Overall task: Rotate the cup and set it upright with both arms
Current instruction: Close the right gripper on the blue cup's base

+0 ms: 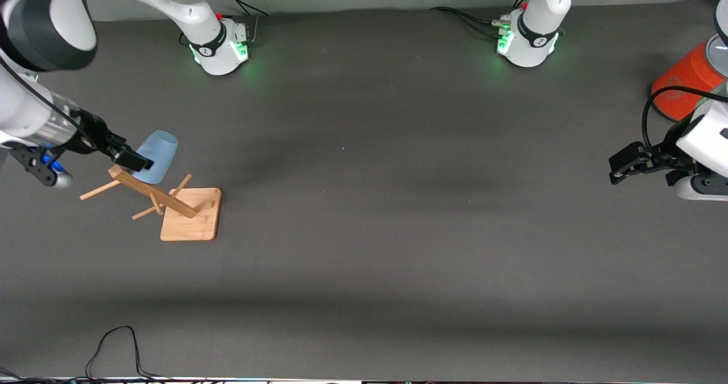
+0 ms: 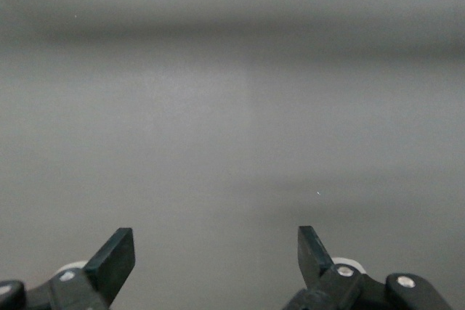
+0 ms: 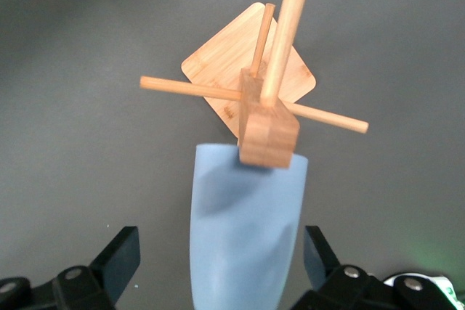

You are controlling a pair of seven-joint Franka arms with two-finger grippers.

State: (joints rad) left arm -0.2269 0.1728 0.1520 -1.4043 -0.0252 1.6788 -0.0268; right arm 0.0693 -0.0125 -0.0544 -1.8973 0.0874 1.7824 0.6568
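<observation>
Cup (image 3: 247, 230) between parted right gripper (image 3: 221, 263) fingers, against wooden rack (image 3: 269, 132) post

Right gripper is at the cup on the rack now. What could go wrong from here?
1. The right gripper is open around the cup, which hangs mouth-down on a peg of the wooden rack. Closing off-centre could squeeze it or let it slip.
2. Pulling sideways could catch a peg and tip the rack.
3. The left gripper waits open near the orange can, so a handover means a long carry.
</observation>
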